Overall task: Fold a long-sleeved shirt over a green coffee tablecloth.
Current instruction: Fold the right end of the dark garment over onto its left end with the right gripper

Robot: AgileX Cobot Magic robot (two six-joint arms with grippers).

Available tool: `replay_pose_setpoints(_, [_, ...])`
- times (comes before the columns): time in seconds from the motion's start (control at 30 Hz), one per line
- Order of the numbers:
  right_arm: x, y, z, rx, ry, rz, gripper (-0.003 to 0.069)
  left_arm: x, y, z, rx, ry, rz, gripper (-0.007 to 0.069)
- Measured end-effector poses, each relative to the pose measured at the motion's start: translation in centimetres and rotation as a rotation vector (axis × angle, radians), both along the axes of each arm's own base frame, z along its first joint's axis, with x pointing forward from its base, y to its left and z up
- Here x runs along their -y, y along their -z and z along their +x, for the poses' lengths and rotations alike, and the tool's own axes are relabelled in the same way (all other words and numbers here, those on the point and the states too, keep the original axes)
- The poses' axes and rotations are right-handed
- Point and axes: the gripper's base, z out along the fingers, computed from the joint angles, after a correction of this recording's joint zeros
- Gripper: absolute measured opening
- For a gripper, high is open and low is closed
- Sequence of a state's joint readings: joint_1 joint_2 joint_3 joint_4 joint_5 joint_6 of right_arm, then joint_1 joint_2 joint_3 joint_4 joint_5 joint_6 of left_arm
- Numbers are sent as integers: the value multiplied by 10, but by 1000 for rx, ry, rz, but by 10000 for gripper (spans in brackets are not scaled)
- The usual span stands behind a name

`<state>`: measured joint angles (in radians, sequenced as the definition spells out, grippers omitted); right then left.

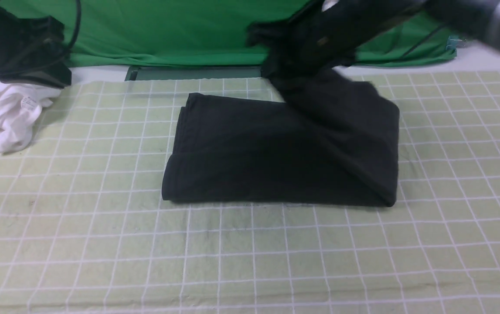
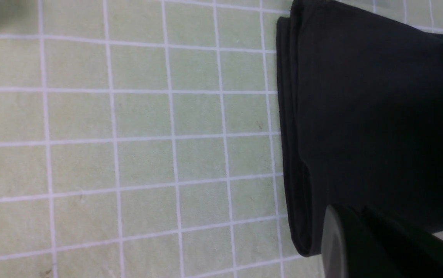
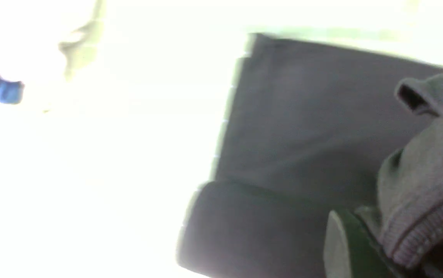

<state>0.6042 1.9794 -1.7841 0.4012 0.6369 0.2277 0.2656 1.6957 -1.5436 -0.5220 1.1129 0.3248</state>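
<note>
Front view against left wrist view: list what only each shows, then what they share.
Only the front view: the white garment at the left, the green backdrop behind, and the right arm above the lifted far right corner of the black shirt.
Only the left wrist view: a close look at the stacked layers along the shirt's folded edge.
Both: the black shirt lying on the checked tablecloth.
</note>
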Motion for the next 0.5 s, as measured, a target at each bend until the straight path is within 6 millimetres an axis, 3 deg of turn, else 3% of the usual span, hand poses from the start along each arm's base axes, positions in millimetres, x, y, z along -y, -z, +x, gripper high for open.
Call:
replay_pose_setpoints(0.13, [-40,38,-5,-6,-33,9,50,-7,0,-1,-1,-18,3,43])
replay_pose_setpoints(0.23, [-63,62,-9,14,-50,21,129,-8,0,-1,0,-22,3,43])
replay_pose_setpoints(0.37, [-78,77,-7,67,-40,54,362,-9,0,-1,5,-6,16,43])
replay_pose_setpoints(0.43, [-78,75,-8,84,-56,47,500,-9,1,-2,3,-3,26,43])
replay_pose_setpoints(0.5, [-75,68,-10,99,-93,19,577,-9,1,-2,1,-2,30,43])
